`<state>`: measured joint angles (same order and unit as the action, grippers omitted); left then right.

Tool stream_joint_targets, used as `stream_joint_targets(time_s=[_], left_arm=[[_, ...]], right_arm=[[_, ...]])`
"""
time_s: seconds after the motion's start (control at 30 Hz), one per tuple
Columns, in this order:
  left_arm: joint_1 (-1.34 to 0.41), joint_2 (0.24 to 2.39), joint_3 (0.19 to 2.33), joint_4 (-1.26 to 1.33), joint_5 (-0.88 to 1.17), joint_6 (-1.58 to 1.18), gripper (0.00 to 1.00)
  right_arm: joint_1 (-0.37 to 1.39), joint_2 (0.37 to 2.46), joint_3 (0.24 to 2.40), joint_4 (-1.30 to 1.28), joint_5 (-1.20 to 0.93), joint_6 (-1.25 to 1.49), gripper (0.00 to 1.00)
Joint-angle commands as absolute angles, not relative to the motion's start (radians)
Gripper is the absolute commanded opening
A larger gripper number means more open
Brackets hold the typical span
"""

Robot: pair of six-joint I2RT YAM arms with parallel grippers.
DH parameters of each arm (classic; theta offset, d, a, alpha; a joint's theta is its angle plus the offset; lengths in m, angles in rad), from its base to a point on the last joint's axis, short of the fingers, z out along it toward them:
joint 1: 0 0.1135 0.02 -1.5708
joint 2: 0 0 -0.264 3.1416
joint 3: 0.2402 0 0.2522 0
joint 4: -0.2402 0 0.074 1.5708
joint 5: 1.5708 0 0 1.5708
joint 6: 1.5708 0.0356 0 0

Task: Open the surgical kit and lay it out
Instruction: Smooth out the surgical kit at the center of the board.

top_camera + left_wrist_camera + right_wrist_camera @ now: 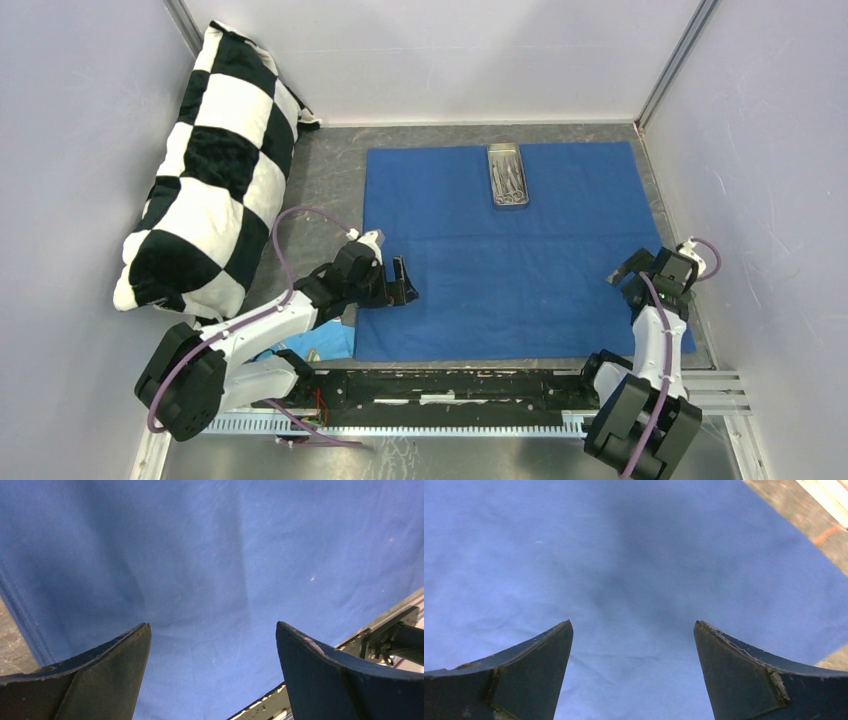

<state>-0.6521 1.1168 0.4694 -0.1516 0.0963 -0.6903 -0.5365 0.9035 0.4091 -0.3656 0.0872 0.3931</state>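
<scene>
Cloth wrap [520, 255] spread flat, steel tray [507, 149] near far edge, left gripper [405, 282] and right gripper [628, 272] agape, empty.

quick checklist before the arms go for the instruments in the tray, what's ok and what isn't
1. Blue cloth spread flat on the table: ok.
2. Steel tray sitting on the cloth, at the middle of its far edge: ok.
3. Instruments laid out on the cloth: not ok, all lie inside the tray.
4. Left gripper open and empty, over the cloth's near left part: ok.
5. Right gripper open and empty, over the cloth's near right part: ok.
6. Whether the instruments overlap or tangle in the tray: cannot tell, too small in the top view.
</scene>
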Motion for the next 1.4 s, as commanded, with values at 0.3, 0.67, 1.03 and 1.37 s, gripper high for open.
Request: stream_joint_targets(time_s=[0.3,0.67,1.03,1.37], left_arm=[[-0.655,1.238,0.547,-0.129,0.074,-0.678,0.99],[-0.655,0.977,0.385,-0.218,-0.062,-0.763,0.99],[-0.653,1.234,0.675,-0.052,0.258,-0.736,1.0],[-0.644,1.472,0.755,0.04,0.218,-0.745,0.99]], right_arm=[[-0.36,1.044,0.419,-0.297,0.014,0.305,0.98],[-0.477,0.862,0.387,-0.343,0.15,0.369,0.98],[-0.147,0.94,0.572,-0.235,-0.175,0.185,0.98],[0.079,1.125,0.61,-0.185,-0.186,0.215,0.98]])
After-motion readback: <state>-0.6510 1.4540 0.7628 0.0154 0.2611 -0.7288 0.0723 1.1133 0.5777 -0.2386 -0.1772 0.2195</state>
